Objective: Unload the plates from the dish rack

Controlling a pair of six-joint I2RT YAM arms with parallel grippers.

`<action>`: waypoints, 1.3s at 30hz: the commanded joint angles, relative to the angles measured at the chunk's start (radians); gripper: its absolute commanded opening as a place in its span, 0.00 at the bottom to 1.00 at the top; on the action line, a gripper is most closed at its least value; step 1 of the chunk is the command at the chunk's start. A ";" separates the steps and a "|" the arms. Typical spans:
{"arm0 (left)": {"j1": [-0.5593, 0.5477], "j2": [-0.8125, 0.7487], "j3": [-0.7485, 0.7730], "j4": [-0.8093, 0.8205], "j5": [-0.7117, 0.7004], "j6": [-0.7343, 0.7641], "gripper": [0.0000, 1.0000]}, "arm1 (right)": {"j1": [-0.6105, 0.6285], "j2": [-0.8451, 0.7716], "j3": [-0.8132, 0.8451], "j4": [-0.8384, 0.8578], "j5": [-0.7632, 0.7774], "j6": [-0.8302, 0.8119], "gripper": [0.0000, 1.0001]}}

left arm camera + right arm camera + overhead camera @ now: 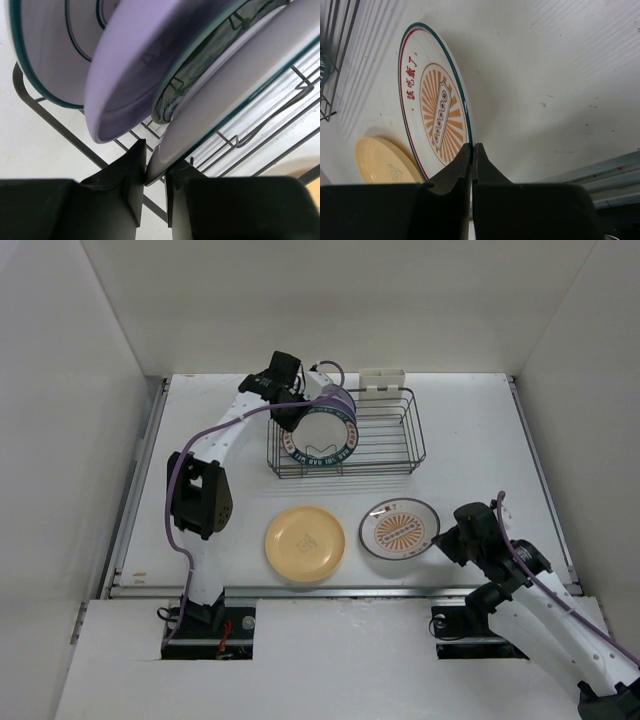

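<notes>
Pinching the rim of a white plate (227,95) standing in the dish rack (390,469), the left gripper (156,171) looks ready to lift it out, while the right gripper (472,156) holds the sunburst plate by its rim.

Yellow plate (305,543): was plain pale yellow, with a faint centre mark.
Sunburst plate (399,528): was white with orange rays, red characters, and a dark green rim with a thin red line inside.
Green-rimmed plate (320,437): had a white centre and a dark teal-green rim band with pale lettering.
Lavender plate (125,75): was plain lavender.
Patterned plate (200,65): showed a grey-green pattern.
Dish rack (415,440): was dark wire.
Cutlery holder (382,382): was white.
Table (470,440): was white.
</notes>
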 commanded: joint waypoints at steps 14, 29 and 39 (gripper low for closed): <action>-0.002 -0.128 0.007 0.011 -0.013 -0.075 0.00 | 0.000 -0.052 -0.060 0.086 -0.022 0.089 0.54; -0.002 -0.321 0.017 0.001 0.101 -0.214 0.00 | 0.000 -0.085 -0.020 0.072 -0.011 -0.010 0.56; -0.011 -0.309 0.053 -0.113 0.531 -0.377 0.00 | 0.000 -0.085 0.165 0.020 0.090 -0.075 0.56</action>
